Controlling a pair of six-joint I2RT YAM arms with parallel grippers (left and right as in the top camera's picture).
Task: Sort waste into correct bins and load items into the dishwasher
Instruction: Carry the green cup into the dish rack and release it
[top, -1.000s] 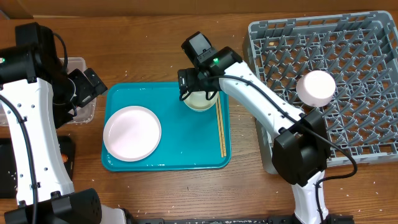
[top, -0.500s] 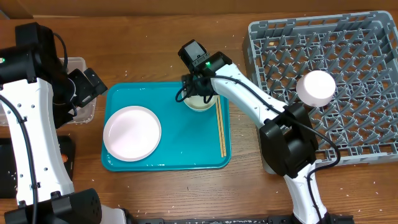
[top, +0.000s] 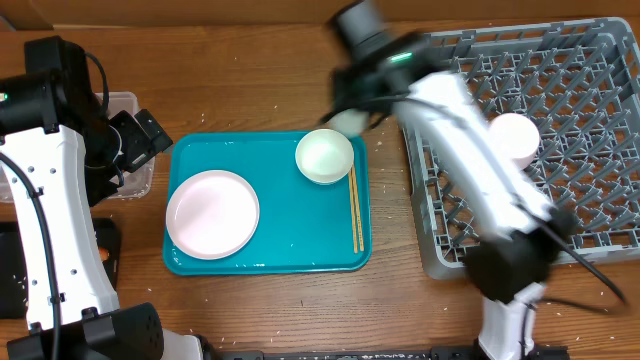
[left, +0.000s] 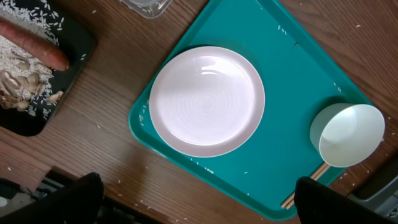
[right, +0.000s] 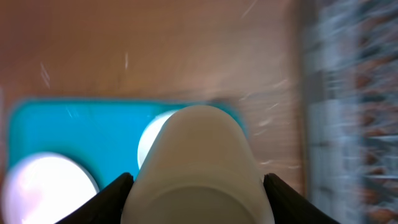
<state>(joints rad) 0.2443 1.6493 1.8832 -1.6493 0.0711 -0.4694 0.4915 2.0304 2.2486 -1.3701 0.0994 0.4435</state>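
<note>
My right gripper is shut on the small white cup and holds it in the air above the teal tray's far right corner, beside the grey dish rack; the arm is motion-blurred. A white dish sits in the rack. On the tray lie the large plate, a small dish and the chopsticks. My left gripper is open and empty above the tray's near left edge. The black tray holds the carrot and rice scraps. The wrappers are out of view.
The flat teal tray lies mid-table. The clear tub stands at the far left, partly under my left arm. Rice grains are scattered over the wooden table and tray. The rack fills the right side.
My right gripper has lifted away from the small dish with the cup and swung up and to the right, toward the rack. The left arm has not moved.
</note>
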